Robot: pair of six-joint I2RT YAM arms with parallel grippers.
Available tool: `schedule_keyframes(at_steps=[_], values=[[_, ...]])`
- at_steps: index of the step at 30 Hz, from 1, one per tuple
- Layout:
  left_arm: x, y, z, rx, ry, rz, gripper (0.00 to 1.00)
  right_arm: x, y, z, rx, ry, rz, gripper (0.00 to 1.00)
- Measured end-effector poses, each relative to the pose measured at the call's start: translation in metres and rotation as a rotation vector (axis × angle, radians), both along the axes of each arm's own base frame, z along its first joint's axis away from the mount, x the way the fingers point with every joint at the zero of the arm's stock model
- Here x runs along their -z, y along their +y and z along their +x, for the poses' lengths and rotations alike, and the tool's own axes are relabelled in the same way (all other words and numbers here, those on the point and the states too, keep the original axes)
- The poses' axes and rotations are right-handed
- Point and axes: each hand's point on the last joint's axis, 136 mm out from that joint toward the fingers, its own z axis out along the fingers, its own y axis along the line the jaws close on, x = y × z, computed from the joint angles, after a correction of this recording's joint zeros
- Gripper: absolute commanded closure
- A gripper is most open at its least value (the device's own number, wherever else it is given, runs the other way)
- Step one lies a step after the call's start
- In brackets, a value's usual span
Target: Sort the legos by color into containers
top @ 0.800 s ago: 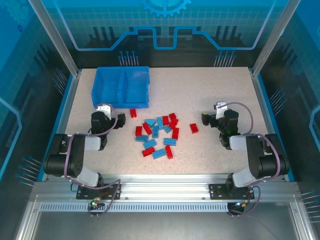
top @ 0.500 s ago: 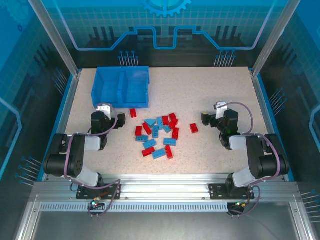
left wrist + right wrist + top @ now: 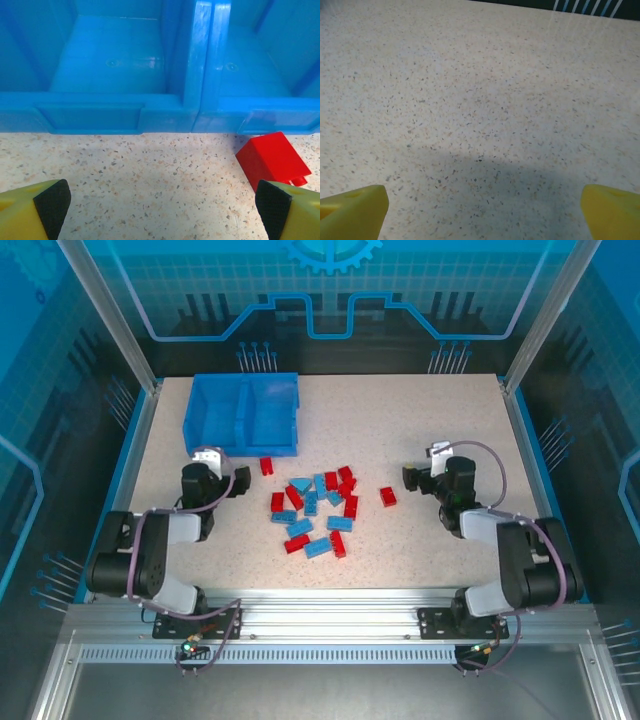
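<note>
Several red and light blue legos (image 3: 315, 505) lie scattered mid-table. One red lego (image 3: 266, 466) sits apart by the bin's front wall, and another (image 3: 388, 496) lies off to the right. The containers are the two compartments of a blue bin (image 3: 243, 390) at the back left, and both look empty in the left wrist view (image 3: 115, 65). My left gripper (image 3: 213, 468) is low in front of the bin, open (image 3: 162, 210), with bare table between its fingers and the red lego (image 3: 272, 159) by the right fingertip. My right gripper (image 3: 440, 468) is open (image 3: 482, 212) over bare table, right of the pile.
The speckled table (image 3: 420, 410) has free room on its right half and behind the pile. Raised blue edges (image 3: 525, 450) border it, and metal frame posts (image 3: 118, 330) stand at the back corners. The bin's central divider (image 3: 202, 60) faces my left gripper.
The right arm has shifted slightly. The left arm and the legos have not moved.
</note>
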Motion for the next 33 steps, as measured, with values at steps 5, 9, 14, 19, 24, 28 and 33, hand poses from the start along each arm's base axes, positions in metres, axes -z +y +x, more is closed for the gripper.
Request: schedule_keyframes(at_steps=[5,9,14,19,24,28,33], values=[[-0.069,-0.014,-0.004,-0.055,-0.054,-0.063,0.01,-0.095,-0.003,-0.004,0.124,-0.005,0.163,0.0],[-0.116,-0.036,-0.011,-0.096,-0.009,-0.21,0.01,-0.119,0.024,-0.031,0.082,0.112,0.287,0.0],[-0.12,-0.103,-0.037,-0.029,0.207,-0.32,0.01,-0.079,0.089,-0.091,-0.086,0.454,0.332,0.0],[-0.071,-0.147,-0.071,-0.027,0.481,-0.318,0.01,-0.053,0.148,-0.157,-0.245,0.695,0.279,0.0],[-0.027,-0.132,-0.078,-0.174,0.632,-0.288,0.05,-0.049,0.175,-0.196,-0.306,0.77,0.246,0.0],[-0.009,-0.113,-0.056,-0.275,0.662,-0.279,0.09,-0.062,0.185,-0.202,-0.304,0.75,0.247,0.0],[0.017,-0.095,-0.015,-0.336,0.682,-0.242,0.12,-0.076,0.187,-0.191,-0.26,0.7,0.262,0.0]])
